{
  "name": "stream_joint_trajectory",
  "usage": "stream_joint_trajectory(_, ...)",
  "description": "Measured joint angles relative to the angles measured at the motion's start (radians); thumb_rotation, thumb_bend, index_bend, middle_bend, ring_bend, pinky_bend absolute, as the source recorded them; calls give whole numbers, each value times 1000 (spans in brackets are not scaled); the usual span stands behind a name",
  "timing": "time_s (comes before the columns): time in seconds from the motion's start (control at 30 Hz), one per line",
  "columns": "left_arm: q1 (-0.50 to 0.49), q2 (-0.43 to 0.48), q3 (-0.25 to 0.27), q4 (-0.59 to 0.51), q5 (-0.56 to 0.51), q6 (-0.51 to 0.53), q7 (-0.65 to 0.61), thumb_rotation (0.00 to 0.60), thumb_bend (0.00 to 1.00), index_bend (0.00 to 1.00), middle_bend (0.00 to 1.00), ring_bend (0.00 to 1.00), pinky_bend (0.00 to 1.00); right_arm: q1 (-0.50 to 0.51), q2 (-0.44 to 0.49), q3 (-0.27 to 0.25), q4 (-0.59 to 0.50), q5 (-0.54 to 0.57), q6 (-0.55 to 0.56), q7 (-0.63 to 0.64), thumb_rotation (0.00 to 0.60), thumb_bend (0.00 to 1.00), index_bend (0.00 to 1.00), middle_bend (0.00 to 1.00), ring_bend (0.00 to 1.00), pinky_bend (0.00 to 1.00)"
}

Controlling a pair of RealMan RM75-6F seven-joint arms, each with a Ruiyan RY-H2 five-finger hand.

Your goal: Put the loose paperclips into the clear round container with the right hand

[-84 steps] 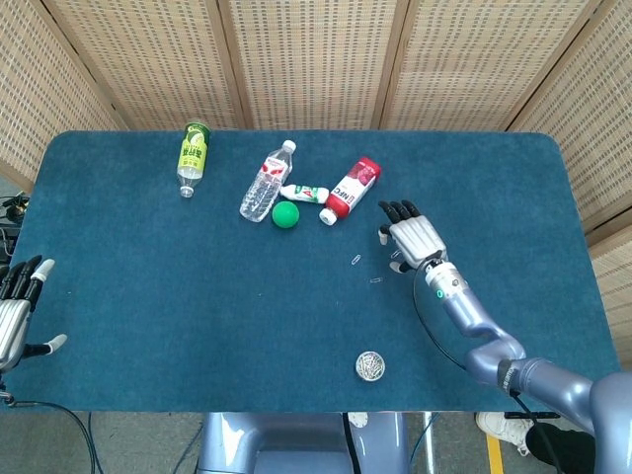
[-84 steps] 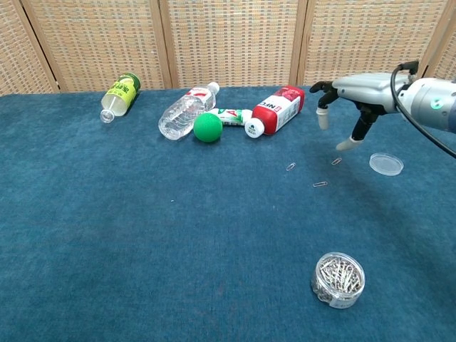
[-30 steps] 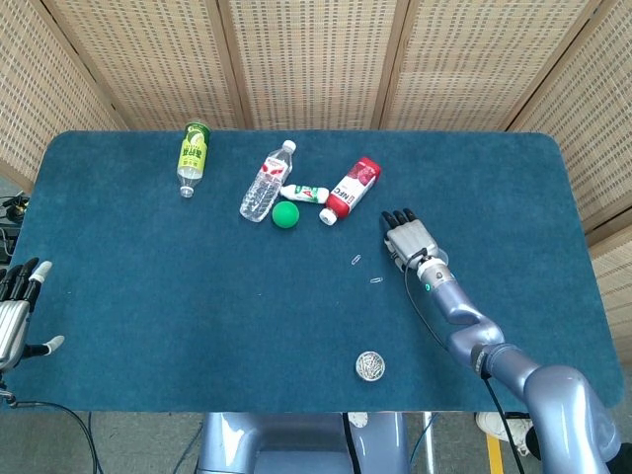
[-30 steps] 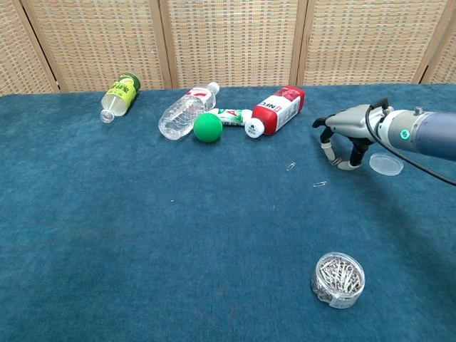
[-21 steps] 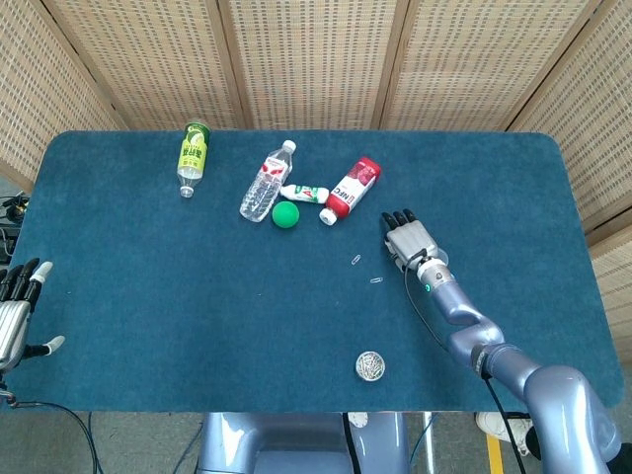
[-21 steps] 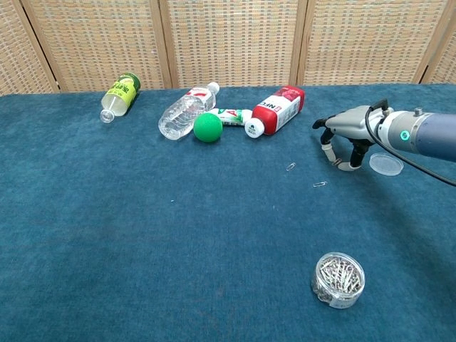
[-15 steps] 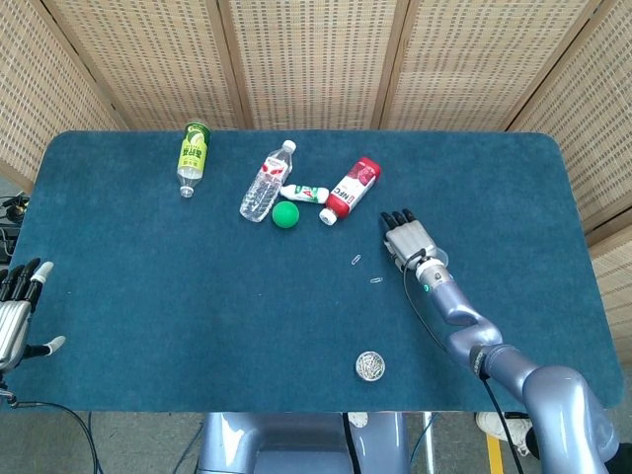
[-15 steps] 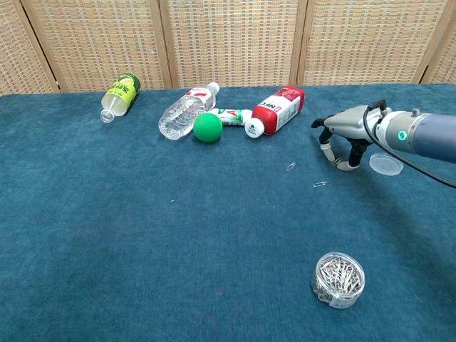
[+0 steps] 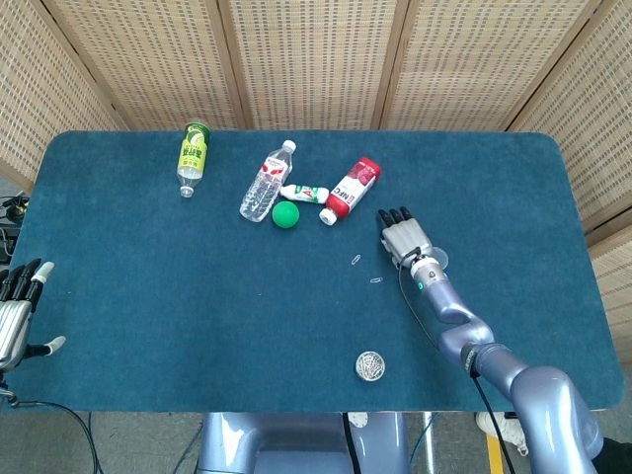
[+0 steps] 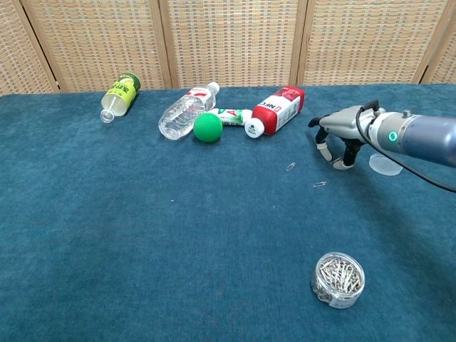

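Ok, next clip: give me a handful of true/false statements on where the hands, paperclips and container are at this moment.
1. The right hand is low over the table near the clear lid. True.
2. The clear round container is empty. False: it already holds many paperclips.
3. Two loose paperclips lie on the cloth left of the right hand in the chest view. True.
4. The green ball sits inside the container. False: it rests on the table beside the clear bottle.
5. The left hand holds a bottle. False: it holds nothing, at the table's edge.
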Motion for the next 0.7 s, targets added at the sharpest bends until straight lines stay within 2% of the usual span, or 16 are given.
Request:
stream_joint_trajectory(0.1, 0, 0, 0, 0, -1, -1, -1, 600, 0, 0, 0, 0, 0, 1, -4, -1, 6, -3, 0, -1, 600, 347, 521, 0, 0, 0)
stream_joint_trajectory(0.23, 0, 1, 0, 0, -1, 1, -4, 600, 0, 0, 0, 0, 0, 1, -9, 0, 17, -2, -1, -5, 600, 358, 603, 0, 0, 0)
stream_joint_trajectory(0.57, 1, 2, 1, -2, 3, 2, -6, 600, 0, 0, 0, 0, 0, 0, -10, 2, 13, -5, 0, -5, 600, 513, 621, 0, 0, 0)
stream_joint_trajectory(0.7, 1, 3, 2, -2, 3, 1, -7, 600, 0, 0, 0, 0, 0, -3, -6, 3, 5, -8, 9, -3, 600, 546, 627, 0, 0, 0)
